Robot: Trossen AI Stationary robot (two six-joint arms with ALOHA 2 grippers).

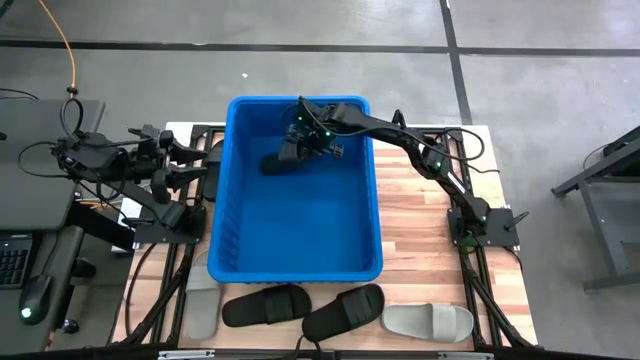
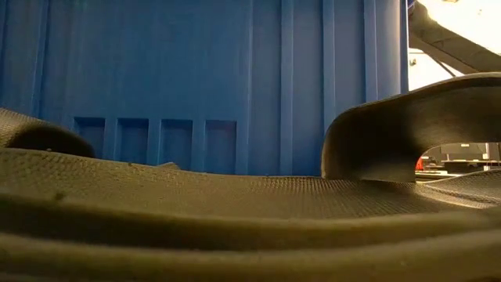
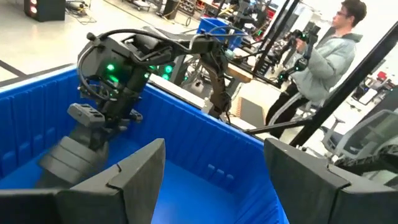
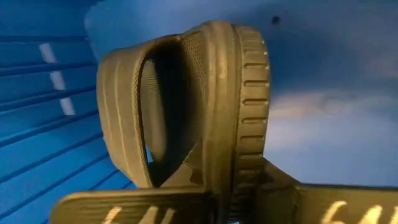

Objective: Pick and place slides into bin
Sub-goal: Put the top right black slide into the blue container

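The blue bin (image 1: 228, 215) stands mid-table. My right gripper (image 1: 310, 140) reaches into its far part, shut on a black slide (image 1: 283, 160); both also show in the left wrist view, gripper (image 3: 93, 121) and slide (image 3: 68, 155). My left gripper (image 1: 197, 163) is open and empty just outside the bin's left wall, its fingers (image 3: 134, 180) standing above the rim. Two black slides (image 1: 265, 305) (image 1: 345, 310) and two light grey slides (image 1: 203, 300) (image 1: 428, 322) lie flat on the table in front of the bin. My right gripper pinches the black slide's sole by its edge (image 4: 231, 177) between its two fingers, at one end of the slide, coming from above. The slide hangs tilted below the fingers inside the bin, strap (image 4: 124, 118) to one side. Whether its lower end touches the bin's floor, I cannot tell.
The nearest black slide (image 2: 235, 204) fills the low view in front of the bin's wall (image 2: 196, 78). A person (image 3: 323, 68) stands in the room beyond the table. A desk with a keyboard (image 1: 15, 260) is left of the table.
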